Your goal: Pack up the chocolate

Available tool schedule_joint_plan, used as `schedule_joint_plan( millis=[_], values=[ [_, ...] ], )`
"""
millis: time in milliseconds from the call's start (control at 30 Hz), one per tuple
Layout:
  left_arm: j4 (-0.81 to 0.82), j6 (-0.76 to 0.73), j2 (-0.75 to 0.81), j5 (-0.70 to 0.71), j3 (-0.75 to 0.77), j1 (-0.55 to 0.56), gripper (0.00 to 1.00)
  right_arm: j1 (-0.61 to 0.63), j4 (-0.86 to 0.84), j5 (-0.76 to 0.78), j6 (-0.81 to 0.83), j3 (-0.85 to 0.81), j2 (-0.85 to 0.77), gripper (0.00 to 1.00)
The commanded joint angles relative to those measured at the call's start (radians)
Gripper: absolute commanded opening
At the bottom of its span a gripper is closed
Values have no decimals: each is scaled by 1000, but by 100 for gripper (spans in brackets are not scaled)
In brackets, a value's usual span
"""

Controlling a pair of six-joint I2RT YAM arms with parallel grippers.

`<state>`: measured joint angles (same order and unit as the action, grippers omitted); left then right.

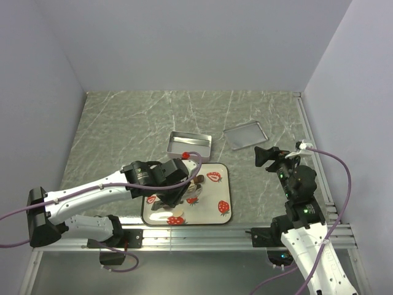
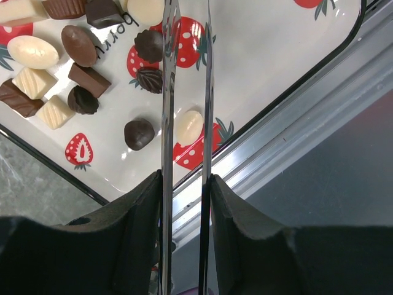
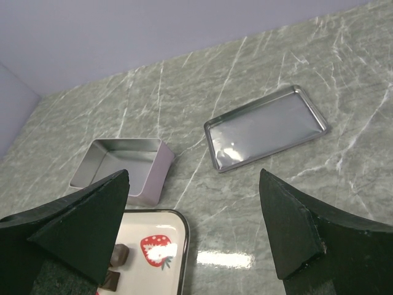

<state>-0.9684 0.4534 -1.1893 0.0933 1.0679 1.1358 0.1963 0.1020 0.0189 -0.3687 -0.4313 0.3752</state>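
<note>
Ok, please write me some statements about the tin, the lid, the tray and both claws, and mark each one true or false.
1. The tin is already filled. False: it is empty.
2. The right claw is open and holds nothing. True.
3. The lid sits on the tin. False: it lies apart from it on the table, hollow side up.
4. The left claw is over the strawberry tray. True.
5. All the chocolate on the tray is dark. False: some pieces are cream-white or light brown.
</note>
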Motion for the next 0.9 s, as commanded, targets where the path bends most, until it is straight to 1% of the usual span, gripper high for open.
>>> schedule_joint_plan(
  millis=[0,300,567,733,867],
  values=[
    [42,27,-7,-12,17,5,41,-6,-18,3,11,-3,-13,93],
    [51,42,-82,23,38,5,43,-5,-13,0,13,0,-35,93],
    [14,59,-98,80,75,7,44,-5,-19,-13,13,5,-38,93],
    [-15,67,-86,91,102,7,44,-5,-25,-16,14,6,-36,93],
    [3,68,-107,83,89,7,45,-5,-25,-16,16,6,-42,93]
  ],
)
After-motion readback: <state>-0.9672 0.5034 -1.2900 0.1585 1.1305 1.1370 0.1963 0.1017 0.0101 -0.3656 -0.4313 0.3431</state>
